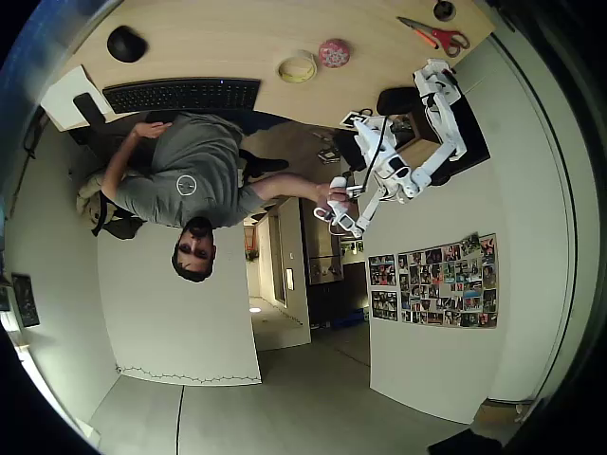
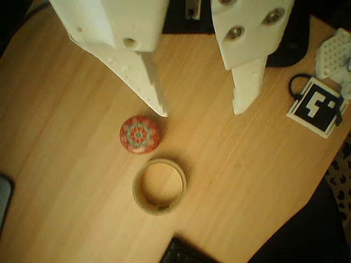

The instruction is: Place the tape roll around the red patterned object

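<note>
Overhead fisheye view, picture upside down: pale walls and grey floor fill most of it, an open doorway near the middle, a photo collage wall panel (image 1: 446, 282) at right. Light wood-grain desk (image 1: 237, 33) runs across the top edge. A person in a grey t-shirt (image 1: 190, 180) sits at the desk, one arm stretched toward the white arm rig at right.

On the desk in the overhead view: long black keyboard (image 1: 182, 94), black computer mouse (image 1: 126, 44), white paper sheet (image 1: 66, 95) at the left end, red-handled scissors (image 1: 438, 36) near the right end.

Wrist view: the white plastic two-finger tool (image 2: 200, 112) hangs above the desk (image 2: 66, 98), fingers spread wide apart, nothing between them. A white card with a black square marker (image 2: 318, 106) lies at the right desk edge. A dark object edge shows at bottom centre, can't tell what.

The pale cream-yellow flat ring tape roll (image 2: 159, 186) lies flat on bare wood, hole empty. The small round red dome with speckled pattern (image 2: 140, 133) sits just beside it, up-left in the wrist view, close but apart, not inside the ring. The left fingertip is just above the dome in the picture. In the overhead view the tape roll (image 1: 297, 68) and the red dome (image 1: 334, 52) sit side by side, mid-desk.
</note>
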Controlling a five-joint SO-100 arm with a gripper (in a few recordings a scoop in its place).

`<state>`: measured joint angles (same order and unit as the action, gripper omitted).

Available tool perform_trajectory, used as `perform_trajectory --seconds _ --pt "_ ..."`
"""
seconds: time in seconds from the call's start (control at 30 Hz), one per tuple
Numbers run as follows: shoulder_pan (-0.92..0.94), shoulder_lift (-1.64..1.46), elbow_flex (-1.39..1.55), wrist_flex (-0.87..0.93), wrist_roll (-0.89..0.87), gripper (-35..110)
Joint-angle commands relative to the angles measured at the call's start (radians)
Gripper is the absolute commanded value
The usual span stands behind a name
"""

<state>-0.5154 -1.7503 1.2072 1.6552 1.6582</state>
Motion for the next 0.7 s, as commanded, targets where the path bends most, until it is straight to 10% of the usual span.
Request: perform_trajectory --seconds 0.0,0.67 --pt "-0.003 -0.067 0.1 -0.054 -0.012 32" --pt "-0.043 0.437 -0.135 -0.368 -0.201 31"
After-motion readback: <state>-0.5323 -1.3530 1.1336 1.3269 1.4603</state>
